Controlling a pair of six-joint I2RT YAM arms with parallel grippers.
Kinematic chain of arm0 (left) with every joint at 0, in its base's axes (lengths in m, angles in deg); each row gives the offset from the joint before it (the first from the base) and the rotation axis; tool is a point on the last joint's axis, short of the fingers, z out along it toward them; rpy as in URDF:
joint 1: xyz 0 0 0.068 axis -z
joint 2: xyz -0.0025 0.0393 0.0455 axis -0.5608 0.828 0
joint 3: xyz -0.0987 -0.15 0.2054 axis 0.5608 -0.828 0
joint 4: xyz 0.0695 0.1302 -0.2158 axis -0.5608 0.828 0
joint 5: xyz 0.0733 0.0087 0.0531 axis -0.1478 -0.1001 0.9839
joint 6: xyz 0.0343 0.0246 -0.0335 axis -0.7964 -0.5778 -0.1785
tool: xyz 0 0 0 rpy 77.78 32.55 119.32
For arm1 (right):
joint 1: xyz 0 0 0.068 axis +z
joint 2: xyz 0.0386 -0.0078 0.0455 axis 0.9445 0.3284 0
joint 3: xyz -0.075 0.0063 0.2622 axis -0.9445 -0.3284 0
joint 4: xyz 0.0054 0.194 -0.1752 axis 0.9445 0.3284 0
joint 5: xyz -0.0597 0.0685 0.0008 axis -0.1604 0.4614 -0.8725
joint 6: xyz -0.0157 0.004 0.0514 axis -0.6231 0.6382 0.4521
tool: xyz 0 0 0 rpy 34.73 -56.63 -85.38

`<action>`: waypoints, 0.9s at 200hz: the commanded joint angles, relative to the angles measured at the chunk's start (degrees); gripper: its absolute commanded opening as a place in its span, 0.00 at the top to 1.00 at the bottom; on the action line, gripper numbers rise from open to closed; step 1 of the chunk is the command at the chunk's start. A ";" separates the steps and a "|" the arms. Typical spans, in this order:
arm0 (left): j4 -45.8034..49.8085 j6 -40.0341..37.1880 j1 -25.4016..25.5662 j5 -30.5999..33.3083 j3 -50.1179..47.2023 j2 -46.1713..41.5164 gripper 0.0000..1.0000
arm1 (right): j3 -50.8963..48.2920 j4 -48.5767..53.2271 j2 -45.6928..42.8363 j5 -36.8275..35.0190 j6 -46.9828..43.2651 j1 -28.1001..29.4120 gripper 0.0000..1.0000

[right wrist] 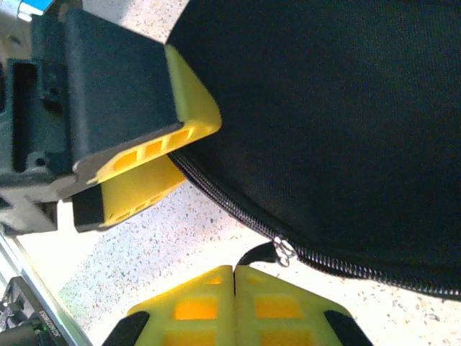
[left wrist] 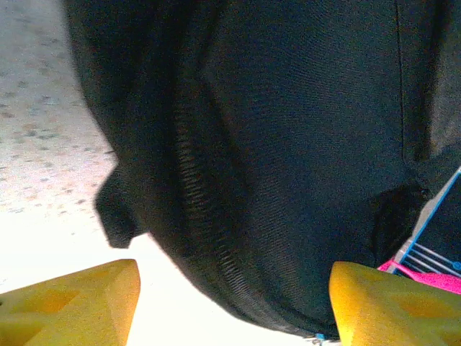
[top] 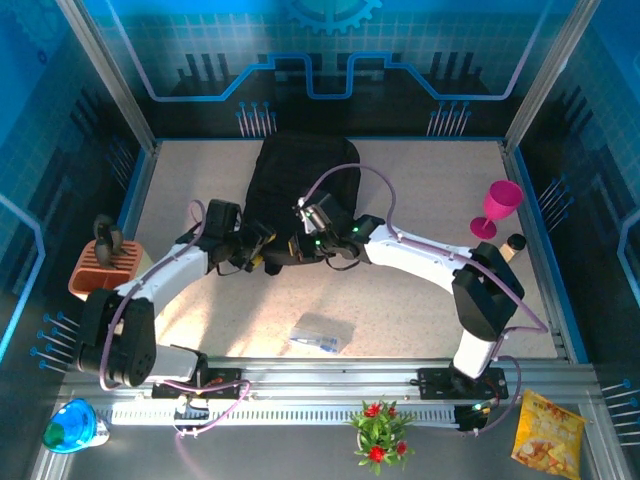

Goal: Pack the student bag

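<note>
Overhead view: bright, even light from above; my arms throw soft shadows on the bench [top: 400, 310]. Left wrist view: bench surface blown out to white glare, the student bag [left wrist: 302, 144] soft and blurred. Right wrist view: zip [right wrist: 324, 259] sharp, my right hand [right wrist: 234, 270] glowing translucent yellow.

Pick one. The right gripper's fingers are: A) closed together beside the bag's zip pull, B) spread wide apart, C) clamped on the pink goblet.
A: the fingertips of the right gripper meet just below the zip pull on the student bag.
</note>
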 commanded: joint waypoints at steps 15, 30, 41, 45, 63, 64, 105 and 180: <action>-2.82 -0.60 0.98 0.26 2.81 3.87 0.55 | -4.76 -1.56 -4.84 -1.58 2.49 -0.47 1.00; -2.02 -1.18 1.24 0.71 2.97 4.91 0.65 | -6.84 -1.80 -5.96 -2.36 3.80 -1.48 1.00; -1.77 -1.42 1.26 0.99 2.70 5.44 0.71 | -8.32 -1.85 -6.70 -2.90 4.69 -2.37 1.00; -1.74 -1.55 1.26 0.99 2.57 5.53 0.72 | -8.84 -1.78 -6.92 -3.14 5.10 -2.67 1.00; -1.28 -2.02 1.26 1.30 2.12 5.95 0.79 | -11.21 -1.38 -7.98 -4.46 6.71 -4.31 1.00; -1.29 -2.03 1.26 1.26 2.14 5.95 0.79 | -11.31 -1.35 -8.02 -4.54 6.79 -4.38 1.00; -0.34 -3.08 1.26 1.32 0.46 6.00 0.87 | -13.55 2.77 -8.75 -9.15 8.80 -8.33 1.00; 2.83 -7.05 2.21 -1.47 -2.13 5.96 0.90 | -7.99 9.08 -4.47 -14.53 5.13 -13.54 1.00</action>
